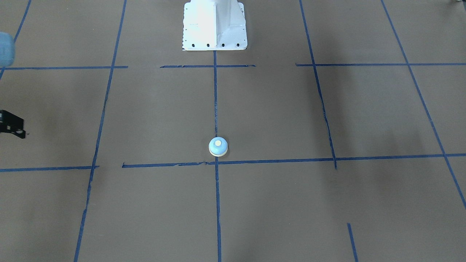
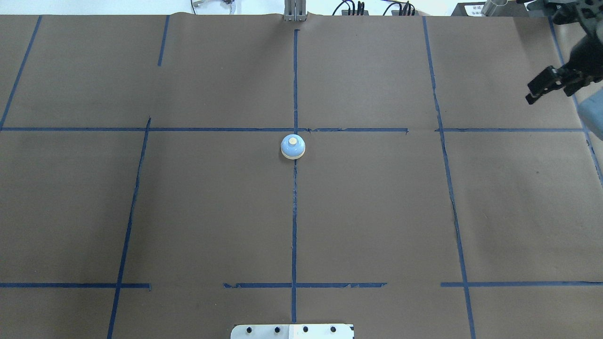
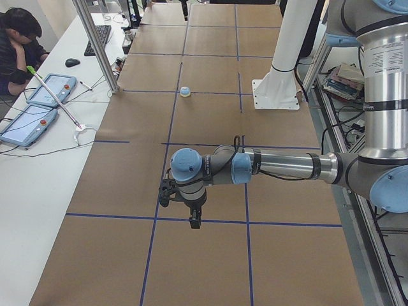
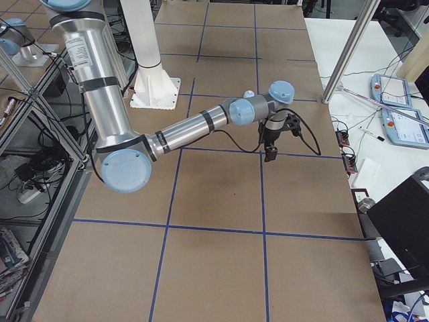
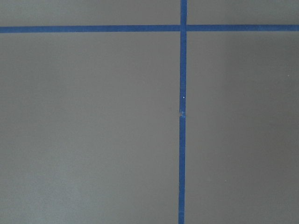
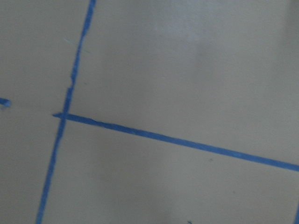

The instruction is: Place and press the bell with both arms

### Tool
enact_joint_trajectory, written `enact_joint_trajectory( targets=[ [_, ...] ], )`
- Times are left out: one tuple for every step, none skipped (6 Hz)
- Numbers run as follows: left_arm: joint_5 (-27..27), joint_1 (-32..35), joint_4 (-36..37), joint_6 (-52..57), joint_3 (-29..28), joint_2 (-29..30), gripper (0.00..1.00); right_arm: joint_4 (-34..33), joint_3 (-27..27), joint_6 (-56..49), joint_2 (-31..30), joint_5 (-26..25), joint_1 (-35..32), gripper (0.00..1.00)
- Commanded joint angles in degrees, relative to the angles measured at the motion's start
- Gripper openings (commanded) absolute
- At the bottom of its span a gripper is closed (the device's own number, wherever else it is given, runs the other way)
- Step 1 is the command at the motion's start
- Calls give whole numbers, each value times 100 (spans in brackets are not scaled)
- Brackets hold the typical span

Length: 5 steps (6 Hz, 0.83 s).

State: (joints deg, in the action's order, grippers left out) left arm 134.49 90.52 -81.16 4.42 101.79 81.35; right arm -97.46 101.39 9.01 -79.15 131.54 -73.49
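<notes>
The bell [image 2: 293,146] stands alone on the brown paper at the central tape cross, dome up, with its cream button on top; it also shows in the front view [image 1: 218,146] and, small, in both side views [image 3: 185,92] [image 4: 249,94]. My right gripper [image 2: 541,88] hangs above the table far to the bell's right, empty, its fingers wide open; it shows at the front view's left edge [image 1: 12,125] and in the right side view [image 4: 270,155]. My left gripper [image 3: 194,220] shows only in the left side view, far from the bell; I cannot tell whether it is open or shut.
The white pedestal base [image 1: 214,25] stands at the robot's edge of the table. Blue tape lines [image 2: 294,212] grid the brown paper. Tablets [image 3: 38,105] and an operator [image 3: 19,32] are at a side desk beyond the far edge.
</notes>
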Motion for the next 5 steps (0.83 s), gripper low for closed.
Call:
enact_joint_trajectory(
  targets=[
    [-2, -8, 3, 6, 69, -128, 100, 16, 399, -908, -1325, 73, -848, 100],
    [-2, 1, 3, 6, 87, -129, 100, 34, 460, -901, -1731, 74, -1034, 100],
    [7, 1, 3, 6, 148, -189, 100, 34, 539, -866, -1935, 82, -1053, 100],
    [7, 1, 3, 6, 183, -216, 100, 34, 610, -848, -2024, 82, -1053, 100],
    [7, 1, 3, 6, 192, -243, 100, 34, 584, -865, -2034, 74, -1053, 100]
  ],
)
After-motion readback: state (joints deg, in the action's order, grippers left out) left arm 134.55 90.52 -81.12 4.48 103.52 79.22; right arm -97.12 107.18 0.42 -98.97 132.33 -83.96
